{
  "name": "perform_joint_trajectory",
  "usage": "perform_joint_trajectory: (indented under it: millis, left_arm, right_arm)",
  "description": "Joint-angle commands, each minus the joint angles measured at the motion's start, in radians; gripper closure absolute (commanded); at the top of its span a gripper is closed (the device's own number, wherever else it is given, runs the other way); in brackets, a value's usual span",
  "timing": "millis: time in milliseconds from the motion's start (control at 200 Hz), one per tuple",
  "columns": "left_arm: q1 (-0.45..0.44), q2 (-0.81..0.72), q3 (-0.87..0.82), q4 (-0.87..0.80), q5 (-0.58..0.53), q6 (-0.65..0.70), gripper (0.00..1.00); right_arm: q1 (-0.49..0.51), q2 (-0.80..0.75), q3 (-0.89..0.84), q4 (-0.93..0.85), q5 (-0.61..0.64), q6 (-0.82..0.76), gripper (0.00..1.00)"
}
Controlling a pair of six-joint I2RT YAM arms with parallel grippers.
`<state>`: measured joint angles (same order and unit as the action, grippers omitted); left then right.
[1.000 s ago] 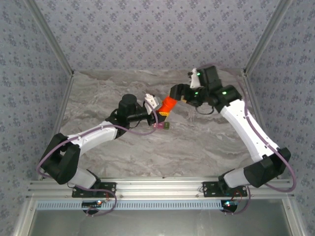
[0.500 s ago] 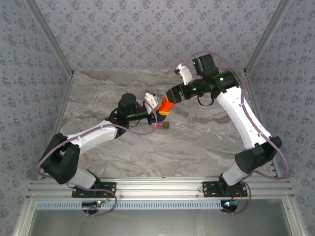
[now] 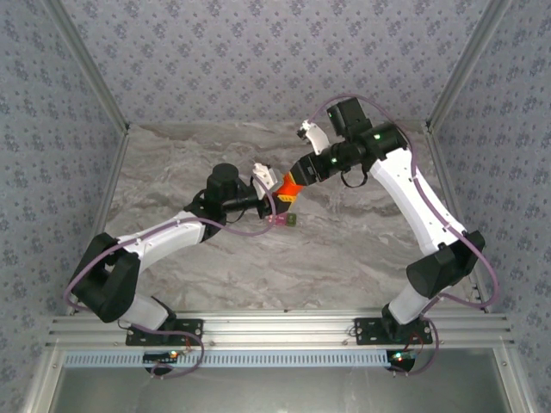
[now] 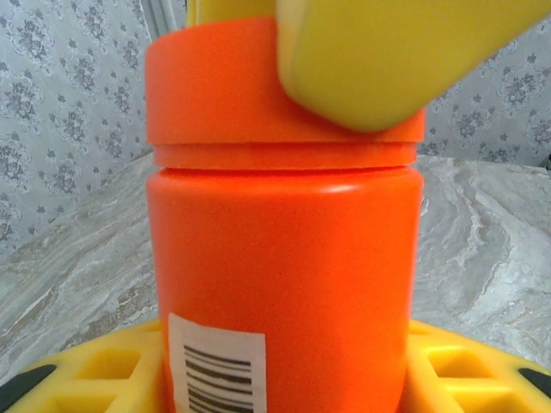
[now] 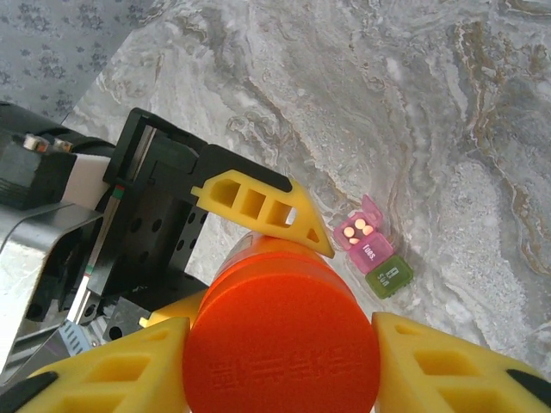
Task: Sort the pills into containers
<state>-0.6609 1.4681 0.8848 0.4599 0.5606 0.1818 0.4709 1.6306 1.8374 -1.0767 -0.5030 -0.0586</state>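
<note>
Left hand [image 3: 284, 196] pinches the orange bottle [image 4: 284, 275] (barcoded); right hand [image 3: 299, 175] seemingly clamps its cap [image 5: 280, 340]; from above, containers [image 5: 373, 249] lie at its six o'clock.

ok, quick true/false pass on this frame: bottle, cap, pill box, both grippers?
1. The orange bottle has its cap on. True.
2. The pill box is held by the right gripper. False: it lies on the table; that gripper's fingers flank the cap.
3. The pink compartment is open with pills inside. True.
4. The green compartment is open. False: its lid is closed.
5. The left gripper is empty. False: it holds the bottle.
</note>
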Motion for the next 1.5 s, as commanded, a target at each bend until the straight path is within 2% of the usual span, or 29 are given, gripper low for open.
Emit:
perform_joint_trajectory:
  millis: [0,30,85,125,205,265,380,430,605,675,750,909,1024,1249,1349,1444,1499]
  left_arm:
    - [0.0,-0.038,0.028,0.054,0.025,0.012,1.0]
    - [0.0,-0.038,0.028,0.055,0.025,0.012,1.0]
    - [0.0,-0.036,0.028,0.056,0.023,0.013,1.0]
    - [0.001,-0.035,0.029,0.056,0.022,0.013,1.0]
    - [0.0,-0.03,0.031,0.059,0.023,0.013,1.0]
    - [0.001,-0.03,0.031,0.056,0.02,0.014,1.0]
    - [0.001,-0.033,0.031,0.051,0.021,0.015,1.0]
    - [0.0,-0.033,0.031,0.048,0.021,0.017,1.0]
    - [0.0,-0.034,0.032,0.048,0.023,0.019,1.0]
    - [0.0,-0.033,0.034,0.051,0.024,0.018,1.0]
    - [0.001,-0.031,0.036,0.053,0.024,0.016,1.0]
    - [0.001,-0.032,0.038,0.052,0.024,0.015,1.0]
    - [0.001,-0.033,0.037,0.049,0.024,0.015,1.0]
    - [0.0,-0.029,0.042,0.039,0.014,0.011,1.0]
    - [-0.001,-0.026,0.043,0.038,-0.003,0.009,1.0]
    - [0.0,-0.019,0.052,0.026,-0.02,0.001,0.88]
    - [-0.003,-0.017,0.057,0.02,-0.029,-0.003,0.76]
  right_arm:
    - [0.003,0.02,-0.002,-0.016,0.013,0.094,0.59]
    - [0.015,0.018,-0.017,-0.008,0.046,0.178,0.61]
    - [0.031,0.024,-0.027,-0.023,0.131,0.311,0.71]
    - [0.042,0.013,-0.049,-0.02,0.16,0.36,0.7]
    - [0.057,-0.078,-0.196,0.173,0.162,0.59,0.7]
    - [0.054,-0.117,-0.243,0.25,0.166,0.659,0.66]
    - [0.041,-0.117,-0.219,0.249,0.151,0.616,0.46]
    - [0.031,-0.104,-0.194,0.224,0.134,0.581,0.41]
    - [0.02,-0.095,-0.179,0.21,0.101,0.504,0.38]
    - [0.011,-0.092,-0.185,0.213,0.092,0.503,0.38]
    - [0.01,-0.091,-0.204,0.228,0.088,0.504,0.33]
    - [0.009,-0.086,-0.256,0.285,0.051,0.52,0.33]
    - [0.01,-0.085,-0.288,0.318,0.036,0.53,0.35]
    - [0.001,-0.115,-0.338,0.349,0.027,0.557,0.6]
    - [-0.015,-0.134,-0.369,0.383,0.03,0.586,0.63]
    - [-0.021,-0.147,-0.392,0.396,0.052,0.592,0.67]
    - [-0.033,-0.153,-0.408,0.4,0.064,0.597,0.69]
